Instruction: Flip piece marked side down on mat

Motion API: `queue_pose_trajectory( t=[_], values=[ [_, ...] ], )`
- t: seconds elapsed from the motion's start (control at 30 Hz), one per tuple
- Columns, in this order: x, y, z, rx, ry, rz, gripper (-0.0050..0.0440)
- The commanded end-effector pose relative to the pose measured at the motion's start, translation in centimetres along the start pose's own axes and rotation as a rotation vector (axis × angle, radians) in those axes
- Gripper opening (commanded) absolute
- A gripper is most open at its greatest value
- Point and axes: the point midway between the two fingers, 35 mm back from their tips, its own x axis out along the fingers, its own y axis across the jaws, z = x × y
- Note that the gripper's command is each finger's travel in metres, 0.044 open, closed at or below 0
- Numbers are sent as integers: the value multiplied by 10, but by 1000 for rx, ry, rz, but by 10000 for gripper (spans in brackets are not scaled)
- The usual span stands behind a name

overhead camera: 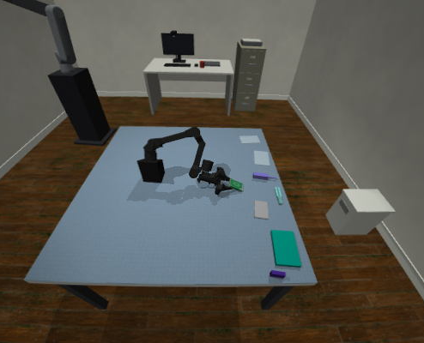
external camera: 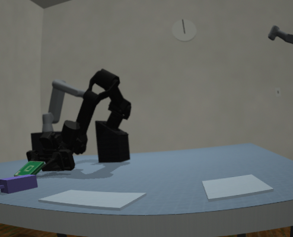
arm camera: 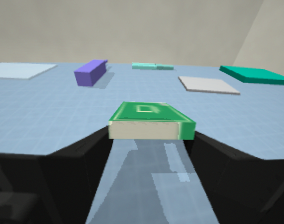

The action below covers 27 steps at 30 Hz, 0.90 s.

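Note:
The piece is a small green flat block (overhead camera: 237, 184) with a pale rectangle mark on its upper face and a cream edge. My gripper (overhead camera: 226, 184) is shut on it, low over the blue mat, to the right of my base (overhead camera: 151, 170). In the wrist view the block (arm camera: 151, 120) sits between my two dark fingers, marked face up and tipped slightly, with its cream edge toward the camera. In the exterior view the block (external camera: 29, 168) slopes down away from the gripper (external camera: 45, 166), its far end close to the mat.
A purple block with a thin rod (overhead camera: 263, 176) lies just beyond the piece, in front of it in the exterior view (external camera: 18, 183). A teal stick (overhead camera: 278, 195), a grey plate (overhead camera: 261, 209), a green slab (overhead camera: 285, 248), a small purple block (overhead camera: 277, 273) and two pale sheets (overhead camera: 261, 158) line the right side.

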Motion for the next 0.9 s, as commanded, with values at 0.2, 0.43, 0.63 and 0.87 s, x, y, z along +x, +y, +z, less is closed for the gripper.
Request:
queue_pose_trajectory(
  t=[0.2,0.43,0.63,0.87],
  values=[
    [2,-1,-11,-14,11,39,0],
    [1,-2,-9,-8,11,26,440],
    [1,-2,-9,-8,11,26,440],
    [1,-2,-9,-8,11,26,440]
  ],
)
